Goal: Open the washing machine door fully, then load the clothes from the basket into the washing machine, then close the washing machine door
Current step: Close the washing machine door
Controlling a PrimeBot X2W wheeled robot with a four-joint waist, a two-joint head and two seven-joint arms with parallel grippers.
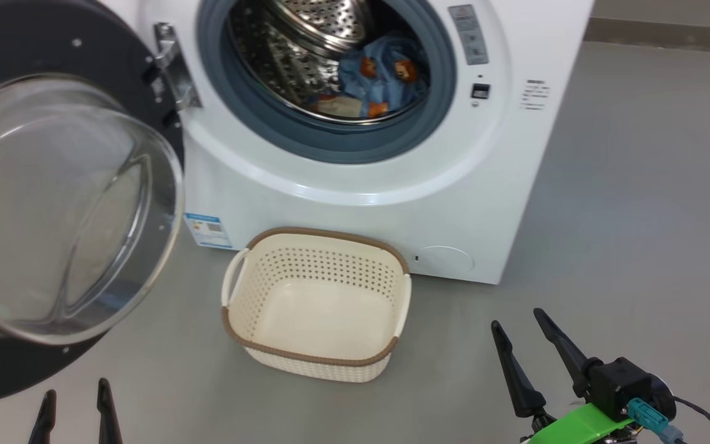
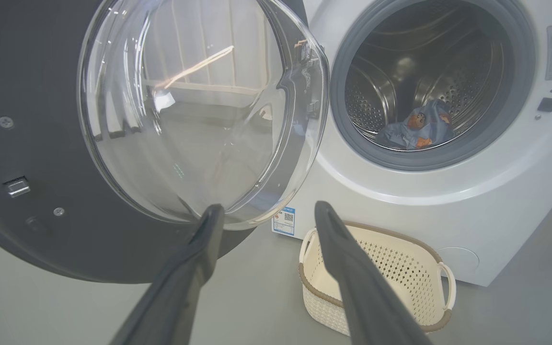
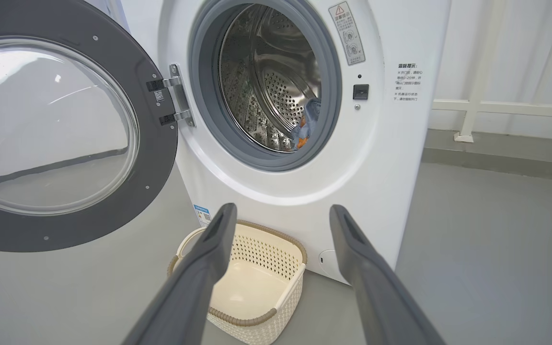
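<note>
The white washing machine stands with its round black door swung wide to the left, glass bowl bulging toward me. Light-blue clothes with orange patches lie inside the steel drum, also seen as clothes and clothes. The cream basket sits on the floor before the machine with nothing in it. My left gripper is open at the lower left, below the door. My right gripper is open at the lower right, right of the basket. Both hold nothing.
Grey floor stretches to the right of the machine. In the right wrist view a white rail and pale wall stand behind it. The open door is close in front of the left gripper.
</note>
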